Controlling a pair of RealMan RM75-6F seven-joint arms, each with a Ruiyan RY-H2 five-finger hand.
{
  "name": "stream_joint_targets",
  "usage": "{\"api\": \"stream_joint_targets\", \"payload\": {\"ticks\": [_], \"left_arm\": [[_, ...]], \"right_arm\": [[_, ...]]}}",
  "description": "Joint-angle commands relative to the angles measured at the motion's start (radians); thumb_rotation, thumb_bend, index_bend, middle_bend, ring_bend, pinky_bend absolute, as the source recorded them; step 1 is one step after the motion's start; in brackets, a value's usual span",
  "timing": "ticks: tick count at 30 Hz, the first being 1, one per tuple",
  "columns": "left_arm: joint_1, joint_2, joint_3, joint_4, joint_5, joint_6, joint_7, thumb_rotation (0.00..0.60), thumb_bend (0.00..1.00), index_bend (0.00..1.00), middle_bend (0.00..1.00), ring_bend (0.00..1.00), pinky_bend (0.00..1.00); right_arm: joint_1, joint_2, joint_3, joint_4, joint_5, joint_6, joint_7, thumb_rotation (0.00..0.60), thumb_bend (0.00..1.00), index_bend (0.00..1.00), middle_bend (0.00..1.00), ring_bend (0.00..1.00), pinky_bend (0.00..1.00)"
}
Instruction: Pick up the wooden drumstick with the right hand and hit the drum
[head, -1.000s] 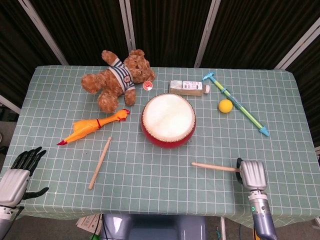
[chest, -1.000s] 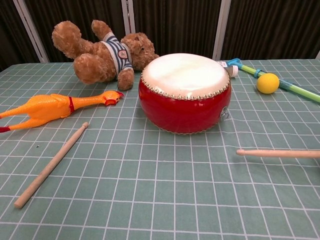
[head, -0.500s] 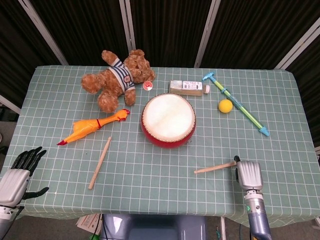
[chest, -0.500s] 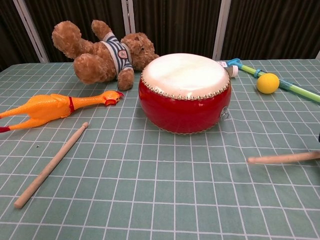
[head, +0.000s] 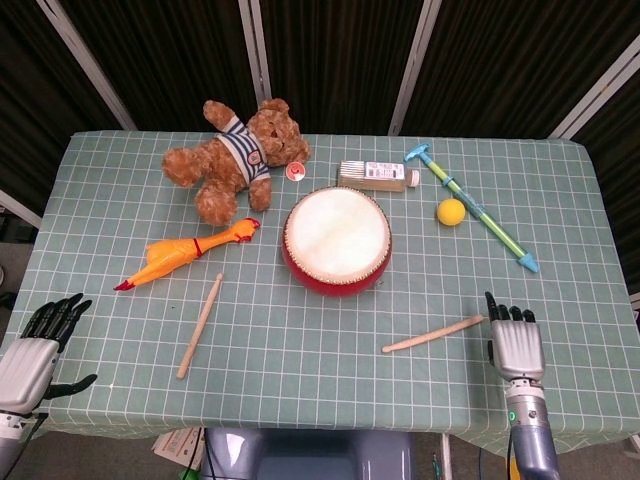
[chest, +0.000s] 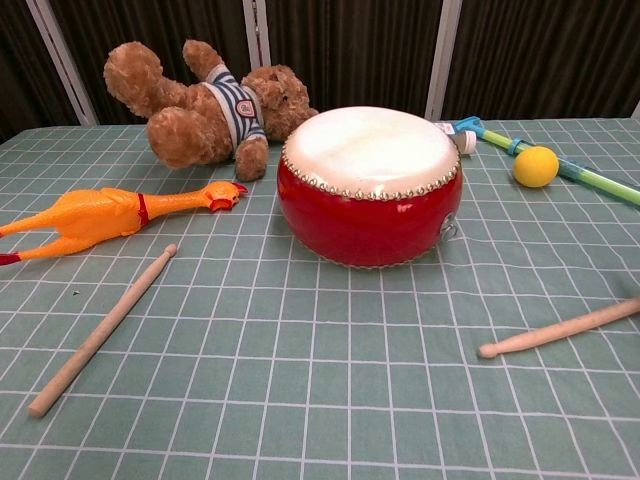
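Lying flat on the desk, the drumstick pointed its tip toward the drum, its butt just beside the right hand. That hand was open, fingers extended, holding nothing. The step looked like the release: next, the fingers would need to close around the butt end before any strike.

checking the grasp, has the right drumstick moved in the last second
Yes. The right drumstick was level in the right hand; now it lies slanted on the table, its tip lower, farther from the drum, and the hand is open beside it.
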Motion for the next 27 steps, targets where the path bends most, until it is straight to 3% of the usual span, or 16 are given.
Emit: {"api": "stream_joint_targets", "payload": {"ticks": [1, 4, 9, 14, 18, 27], "left_arm": [[0.000, 0.000, 0.000, 0.001, 0.000, 0.000, -0.001, 0.600, 0.00, 0.00, 0.00, 0.00, 0.00], [0.000, -0.002, 0.000, 0.001, 0.004, 0.002, -0.001, 0.600, 0.00, 0.00, 0.00, 0.00, 0.00], [0.002, -0.004, -0.003, 0.006, 0.007, 0.012, 0.001, 0.600, 0.00, 0.00, 0.00, 0.00, 0.00], [0.004, -0.009, -0.020, 0.020, -0.010, 0.025, 0.000, 0.600, 0.00, 0.00, 0.00, 0.00, 0.00], [0.005, -0.020, -0.033, 0.035, -0.014, 0.041, 0.017, 0.600, 0.00, 0.00, 0.00, 0.00, 0.00], [0.006, -0.039, -0.042, 0.057, -0.006, 0.059, 0.015, 0.600, 0.00, 0.00, 0.00, 0.00, 0.00]], "right_arm": [[-0.032, 0.094, -0.004, -0.062, -0.060, 0.021, 0.109, 0.600, 0.40, 0.00, 0.08, 0.06, 0.12], [-0.064, 0.156, -0.012, -0.091, -0.126, 0.051, 0.217, 0.600, 0.34, 0.00, 0.01, 0.02, 0.09], [-0.129, 0.242, -0.046, -0.085, -0.276, 0.131, 0.417, 0.600, 0.25, 0.00, 0.00, 0.00, 0.07], [-0.193, 0.292, -0.098, 0.013, -0.461, 0.238, 0.595, 0.600, 0.24, 0.00, 0.00, 0.00, 0.06], [-0.225, 0.279, -0.122, 0.109, -0.562, 0.308, 0.646, 0.600, 0.24, 0.00, 0.00, 0.00, 0.05], [-0.233, 0.256, -0.105, 0.139, -0.540, 0.279, 0.659, 0.600, 0.24, 0.00, 0.00, 0.00, 0.04]]}}
